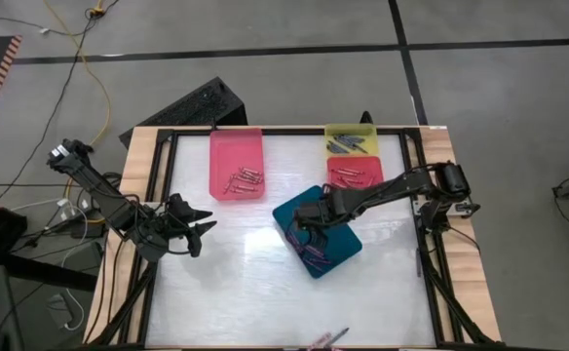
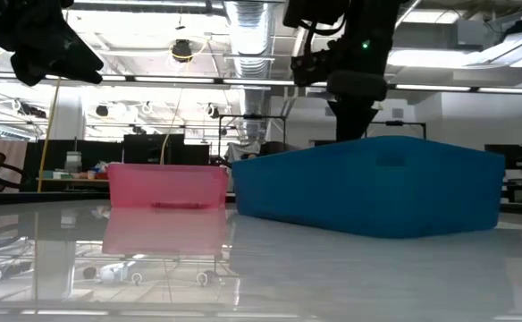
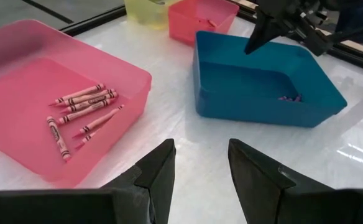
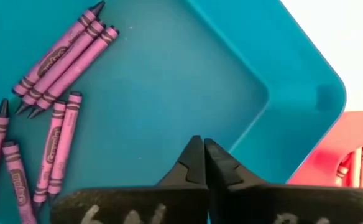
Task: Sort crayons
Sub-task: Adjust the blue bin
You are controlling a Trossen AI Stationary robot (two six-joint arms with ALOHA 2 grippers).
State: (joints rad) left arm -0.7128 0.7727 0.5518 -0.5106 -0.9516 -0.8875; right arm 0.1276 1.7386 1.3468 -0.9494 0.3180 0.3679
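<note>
Several purple crayons (image 4: 57, 56) lie flat on the floor of the teal tray (image 1: 341, 239), toward its near corner (image 1: 312, 255). My right gripper (image 4: 203, 146) is shut over the tray's inside with nothing between its fingers, and it points steeply down. In the left wrist view its tips (image 3: 255, 43) show above the tray's far wall. Pink crayons (image 3: 82, 109) lie in the pink tray (image 1: 236, 146). My left gripper (image 3: 200, 152) hangs open over the table's left part (image 1: 205, 222) and holds nothing.
A yellow tray (image 1: 351, 130) with grey crayons (image 1: 351, 146) and a red tray (image 1: 355, 183) with red crayons stand at the far right. A few loose crayons (image 1: 328, 338) lie at the table's near edge. Bare table lies between the left gripper and the teal tray.
</note>
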